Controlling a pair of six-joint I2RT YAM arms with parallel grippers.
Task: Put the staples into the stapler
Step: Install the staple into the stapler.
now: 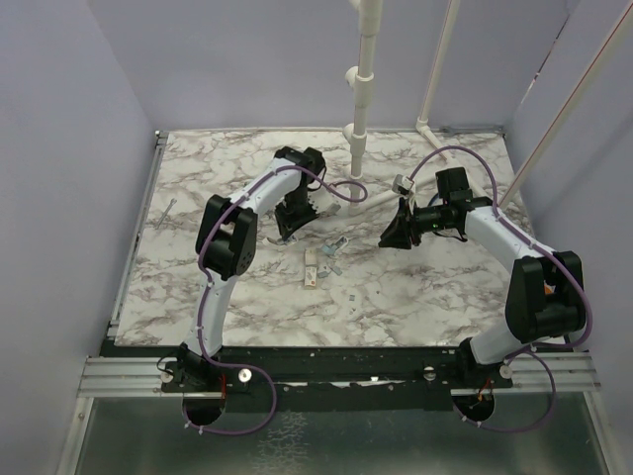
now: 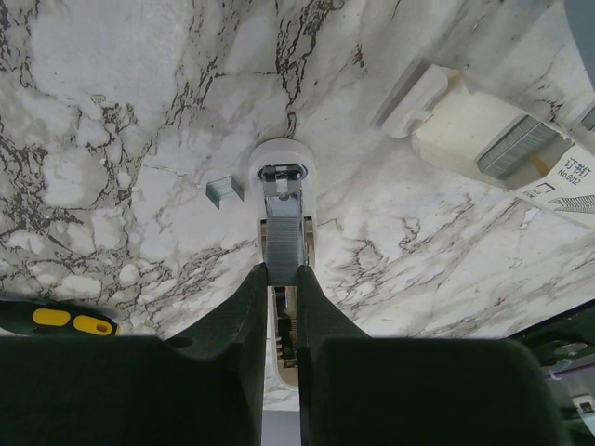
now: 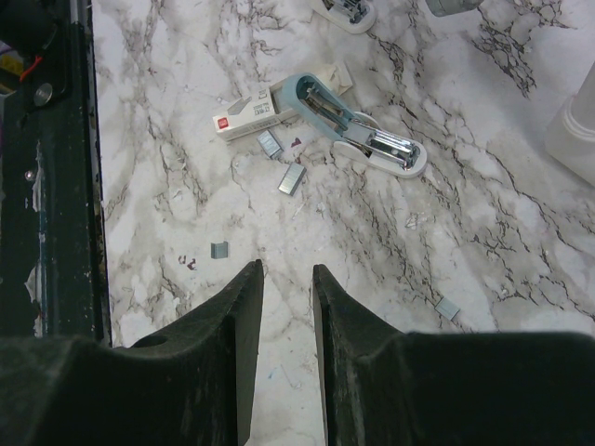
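Seemingly mid-load: pinching staples (image 2: 282, 237) in left gripper (image 2: 282, 275), jaws near together, over stapler (image 2: 282, 156) channel just ahead of tips; right gripper (image 3: 288, 269) parted on nothing. Probably left: seating strip, releasing, closing.

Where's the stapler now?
The stapler lies open at mid-table in the top view, just left of and beyond the white staple box.

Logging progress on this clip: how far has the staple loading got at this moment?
Done: the staple box lies open and the metal channel of the white stapler is exposed. In hand: the left gripper pinches the staples, laid along that channel; whether they are seated is unclear. Left: letting go and closing the stapler. The right gripper hangs open, empty.
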